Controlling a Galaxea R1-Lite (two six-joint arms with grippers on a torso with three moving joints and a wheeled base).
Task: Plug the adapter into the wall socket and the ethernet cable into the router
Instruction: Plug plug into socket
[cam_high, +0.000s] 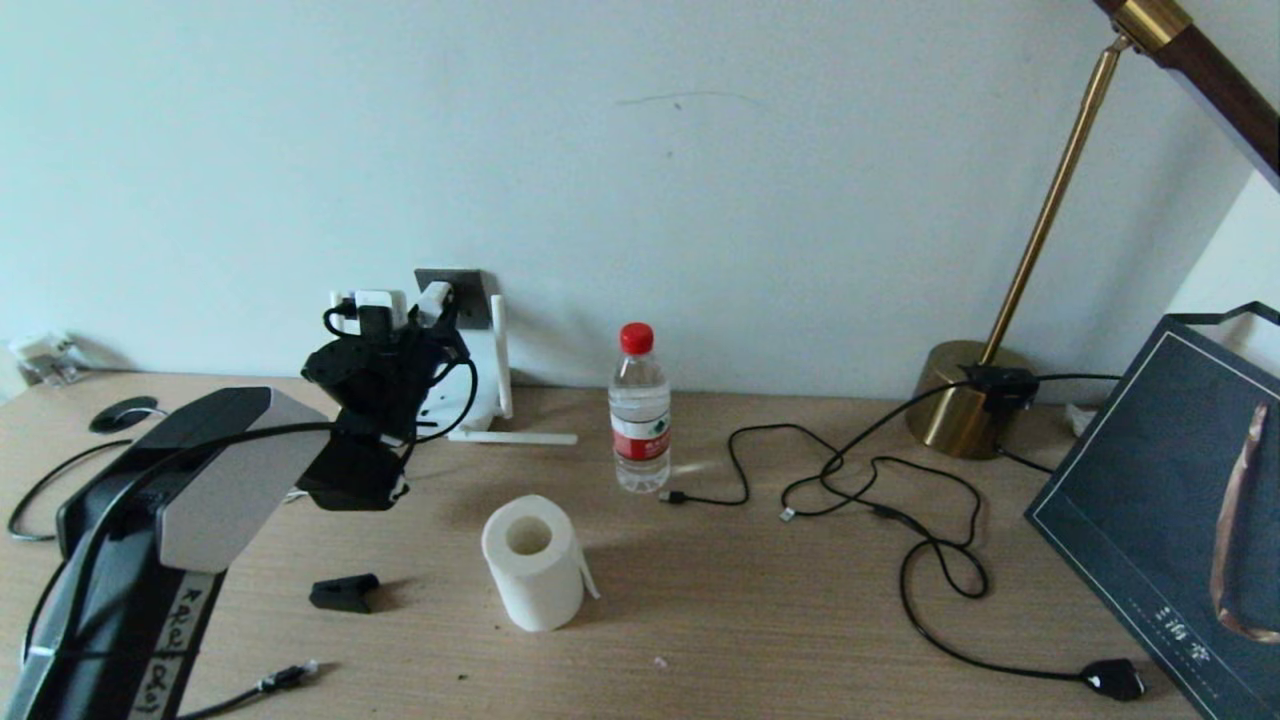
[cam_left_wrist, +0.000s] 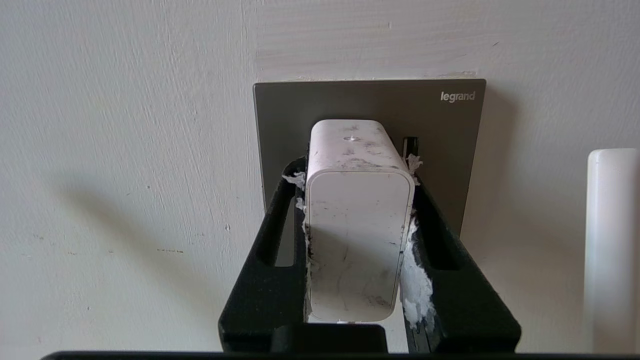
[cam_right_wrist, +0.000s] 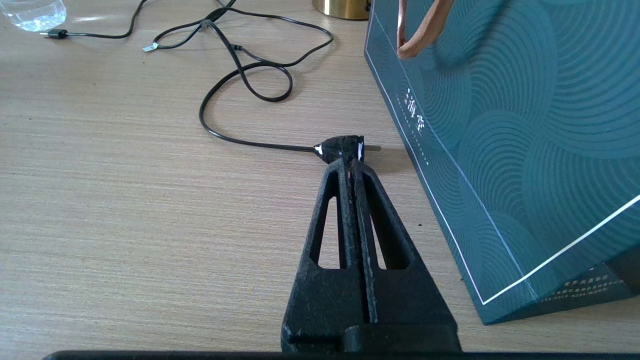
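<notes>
left wrist view: left gripper (cam_left_wrist: 357, 170) around adapter (cam_left_wrist: 356, 220)

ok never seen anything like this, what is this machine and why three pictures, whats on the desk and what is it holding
It is a two-armed robot seen by three cameras. The head view looks down at a wooden desk; the other two sit on the wrists, behind the fingers. The left gripper is shut on a white adapter, holding it against the grey wall socket. The right gripper is shut and empty, low over the desk beside a black plug and a teal bag. On the desk: a white router, a water bottle, a paper roll, black cables, a brass lamp, and the ethernet cable lying loose.
</notes>
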